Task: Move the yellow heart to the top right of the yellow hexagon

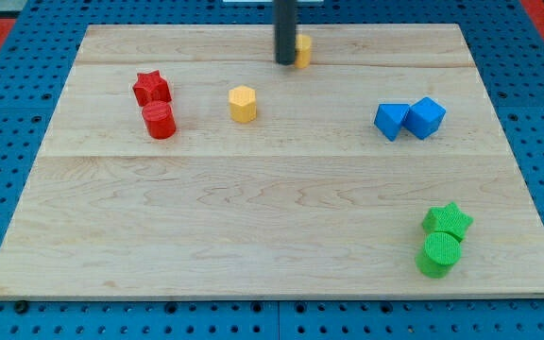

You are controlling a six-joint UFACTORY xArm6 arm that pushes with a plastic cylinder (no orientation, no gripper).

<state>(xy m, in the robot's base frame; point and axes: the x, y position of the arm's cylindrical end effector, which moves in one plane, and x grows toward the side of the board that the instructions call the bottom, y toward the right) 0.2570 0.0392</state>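
Note:
The yellow heart (303,50) lies near the view's top edge of the wooden board, partly hidden behind my rod. My tip (284,62) touches or nearly touches the heart's left side. The yellow hexagon (243,103) sits below and to the left of the tip, apart from it. The heart is up and to the right of the hexagon.
A red star (151,87) and red cylinder (159,121) sit together at the left. A blue triangle (391,120) and blue cube (425,117) touch at the right. A green star (449,220) and green cylinder (439,254) sit at the bottom right. The board (253,217) lies on a blue pegboard.

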